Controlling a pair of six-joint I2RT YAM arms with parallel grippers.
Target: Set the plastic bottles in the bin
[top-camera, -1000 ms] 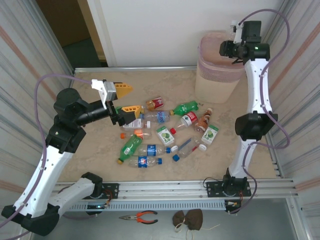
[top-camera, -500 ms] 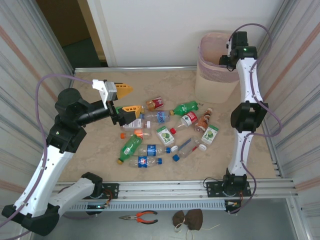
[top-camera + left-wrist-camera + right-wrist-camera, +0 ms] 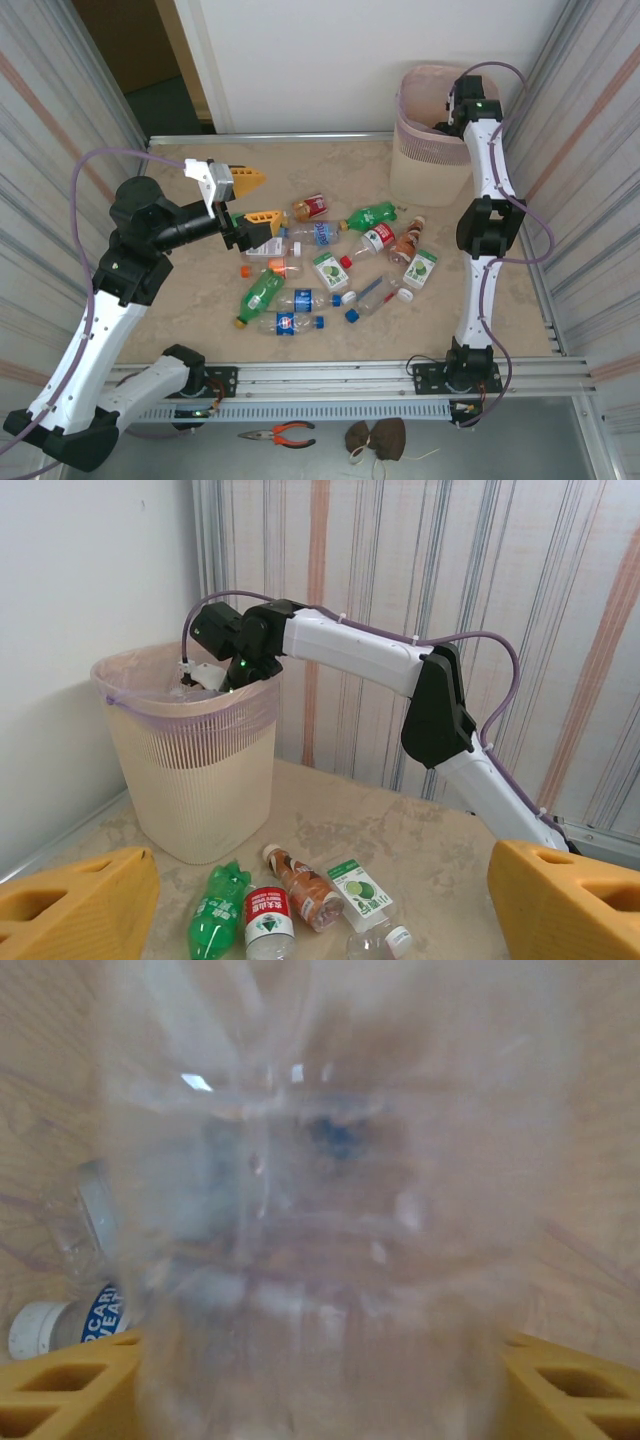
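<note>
My right arm [image 3: 482, 180] arches up from its base and over to the bin [image 3: 425, 170], which stands at the 1 o'clock corner of the worktop [image 3: 180, 300], by the back wall. Its wrist is dipped past the rim, inside the liner bag; the left wrist camera shows the same from the side, with the bin [image 3: 190, 780] upright.

On the right wrist camera a clear bottle [image 3: 320, 1210] sits blurred and very close between the right fingers [image 3: 60, 1390], whose yellow tips show at 7 and 5 o'clock. The bottle's sides reach both tips, but I cannot tell whether they clamp it or merely flank it. At 8 o'clock a white-capped bottle [image 3: 75, 1320] with a blue label lies lower in the bin.

The left fingers [image 3: 246, 178] stand well apart with nothing between them, at the 9 o'clock edge of the heap [image 3: 320, 265] of bottles lying on their sides mid-worktop: green, clear with blue labels, red-labelled. From the left wrist I see a green bottle [image 3: 220, 910] and a brown bottle [image 3: 300, 885] side by side near the bin's foot.
</note>
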